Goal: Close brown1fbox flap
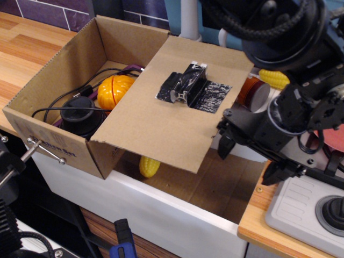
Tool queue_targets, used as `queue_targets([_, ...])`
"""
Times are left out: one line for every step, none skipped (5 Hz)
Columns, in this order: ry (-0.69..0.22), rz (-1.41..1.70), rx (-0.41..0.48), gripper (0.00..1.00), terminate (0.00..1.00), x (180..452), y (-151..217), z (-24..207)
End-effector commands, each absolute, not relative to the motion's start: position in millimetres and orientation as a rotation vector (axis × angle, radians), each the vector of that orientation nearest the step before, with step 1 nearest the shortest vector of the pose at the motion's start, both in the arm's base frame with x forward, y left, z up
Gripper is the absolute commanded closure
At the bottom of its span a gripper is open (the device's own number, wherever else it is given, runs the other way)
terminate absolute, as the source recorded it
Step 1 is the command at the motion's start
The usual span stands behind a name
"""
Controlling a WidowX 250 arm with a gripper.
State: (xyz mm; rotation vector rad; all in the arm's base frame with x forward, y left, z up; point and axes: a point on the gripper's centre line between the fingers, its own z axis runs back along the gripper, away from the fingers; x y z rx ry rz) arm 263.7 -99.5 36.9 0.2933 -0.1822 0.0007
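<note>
On the near left wall of the brown1fbox (64,148) I can pick out a strip of purple lettering, but it is too small and too slanted for me to read; no other writing is legible. The box sits on the left half of the scene, overhanging a white sink edge (161,207), with its right flap (161,126) spread out almost level toward the right. A patch of black tape (193,88) holding a small block is stuck to the flap's upper side.

Inside I see an orange pumpkin toy (114,90), a black round object (79,115) and black cable; their lower parts are hidden by the walls. A yellow corn cob (149,166) peeks out under the flap, mostly covered. Another corn cob (277,77) and a brown can (253,92) at the far right are partly blocked by the arm.

The gripper (252,156) hangs just beside the flap's right edge, its two fingers (226,144) spread apart and holding nothing. I cannot tell whether the left finger touches the cardboard. The arm's upper body is cut off at the top.
</note>
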Motion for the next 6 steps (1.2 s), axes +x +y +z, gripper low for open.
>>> queue_targets([-0.203,-0.055,0.327,0.00,0.00,275.3,-73.7,63.2])
queue_targets([-0.205,-0.089,0.407,0.00,0.00,270.3,-64.1,74.9])
queue_targets([-0.202,-0.130,0.539,0.00,0.00,262.1,-58.8,98.7])
queue_targets([-0.175,-0.175,0.589,0.00,0.00,251.1,-44.7,121.4])
queue_targets([-0.139,-0.237,0.590,0.00,0.00,230.3,-18.7,138.1])
queue_targets([-0.101,-0.320,0.587,0.00,0.00,207.3,12.7,155.2])
